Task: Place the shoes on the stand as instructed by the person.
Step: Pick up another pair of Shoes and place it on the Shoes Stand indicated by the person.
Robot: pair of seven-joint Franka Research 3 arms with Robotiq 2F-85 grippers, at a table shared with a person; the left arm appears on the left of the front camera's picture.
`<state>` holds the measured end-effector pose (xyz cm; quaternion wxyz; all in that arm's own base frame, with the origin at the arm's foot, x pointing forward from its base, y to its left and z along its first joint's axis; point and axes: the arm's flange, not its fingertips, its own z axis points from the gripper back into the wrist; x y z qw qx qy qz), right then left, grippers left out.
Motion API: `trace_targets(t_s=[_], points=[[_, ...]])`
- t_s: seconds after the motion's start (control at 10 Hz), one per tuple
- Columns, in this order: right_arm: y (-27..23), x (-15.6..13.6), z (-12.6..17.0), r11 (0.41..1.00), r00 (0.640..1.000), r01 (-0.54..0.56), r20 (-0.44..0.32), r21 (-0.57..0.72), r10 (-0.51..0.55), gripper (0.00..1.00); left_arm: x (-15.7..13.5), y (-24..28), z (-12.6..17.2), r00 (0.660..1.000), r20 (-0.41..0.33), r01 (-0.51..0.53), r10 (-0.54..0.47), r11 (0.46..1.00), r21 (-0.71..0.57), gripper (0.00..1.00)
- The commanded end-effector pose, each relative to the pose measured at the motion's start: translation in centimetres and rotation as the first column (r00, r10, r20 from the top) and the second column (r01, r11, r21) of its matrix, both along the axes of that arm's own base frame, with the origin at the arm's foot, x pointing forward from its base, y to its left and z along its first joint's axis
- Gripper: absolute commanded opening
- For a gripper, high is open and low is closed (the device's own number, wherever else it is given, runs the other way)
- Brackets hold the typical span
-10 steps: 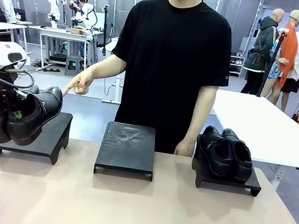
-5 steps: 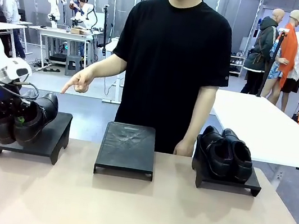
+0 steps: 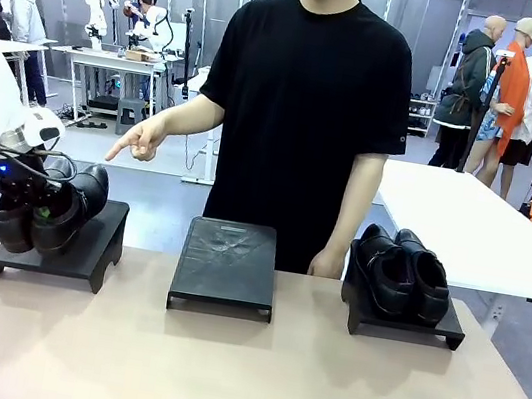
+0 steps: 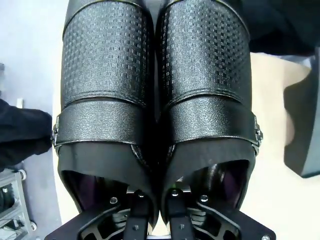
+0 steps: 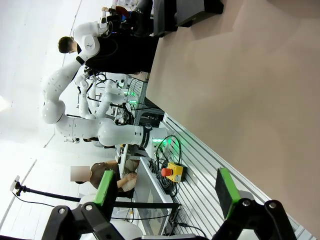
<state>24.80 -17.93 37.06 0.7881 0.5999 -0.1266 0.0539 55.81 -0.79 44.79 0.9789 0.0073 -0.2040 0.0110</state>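
My left gripper (image 3: pixel 37 210) is shut on a pair of glossy black shoes (image 3: pixel 79 200), holding them heel-down and toes tilted up over the left black stand (image 3: pixel 86 250). I cannot tell whether the heels touch it. In the left wrist view the gripper (image 4: pixel 154 212) pinches the two inner walls of this textured pair (image 4: pixel 200 75), which has small metal buckles at its sides. A second pair (image 3: pixel 402 272) rests on the right stand (image 3: pixel 447 336). The person's hand (image 3: pixel 137 143) points down at the left stand. My right gripper (image 5: pixel 165 192) is open above the tan tabletop, nothing between its fingers.
The middle stand (image 3: pixel 227 262) carries nothing. The person stands right behind the table's far edge, the other hand (image 3: pixel 327 264) hanging beside the right stand. The near half of the tan table (image 3: pixel 238 377) is bare. A white table (image 3: pixel 465 221) stands behind at the right.
My left gripper has carried the buckled pair away from the camera and lower, from out past the left stand's near-left corner to over its top. The pointing hand has stayed.
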Motion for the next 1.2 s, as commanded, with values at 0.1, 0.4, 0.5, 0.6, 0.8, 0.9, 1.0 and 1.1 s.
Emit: trace_targets(t_s=[0.1,0.4,0.5,0.6,0.8,0.9,1.0,1.1], points=[[0.2,-0.3,0.3,1.0,1.0,-0.002,0.008,0.007,0.002,1.0,2.0,-0.4,0.1,0.997,0.08,-0.025,0.022,0.999,0.046,0.08],[0.2,-0.3,0.3,1.0,1.0,-0.002,0.008,0.007,0.002,1.0,2.8,-0.5,-1.0,0.997,0.071,0.015,-0.016,1.0,0.025,0.08],[0.2,-0.3,0.3,1.0,1.0,-0.002,0.008,0.007,0.002,1.0,2.8,-0.5,-1.3,0.997,0.066,0.026,-0.026,1.0,0.013,0.08],[0.2,-0.3,0.3,1.0,1.0,-0.002,0.008,0.007,0.002,1.0,2.8,-0.4,-1.5,0.997,0.067,0.035,-0.036,0.999,0.016,0.08],[0.2,-0.3,0.3,1.0,1.0,-0.002,0.008,0.007,0.002,1.0,3.1,0.0,-1.6,0.996,0.078,0.048,-0.048,0.999,0.004,0.08],[0.2,-0.3,0.3,1.0,1.0,-0.002,0.008,0.007,0.002,1.0,3.4,-0.1,-1.9,0.993,0.099,0.062,-0.061,0.998,-0.009,0.08],[0.2,-0.3,0.3,1.0,1.0,-0.002,0.008,0.007,0.002,1.0,3.3,-0.2,-2.3,0.994,0.086,0.073,-0.072,0.997,-0.009,0.08],[0.2,-0.3,0.3,1.0,1.0,-0.002,0.008,0.007,0.002,1.0,3.3,-0.2,-2.5,0.994,0.082,0.08,-0.079,0.997,-0.008,0.08]])
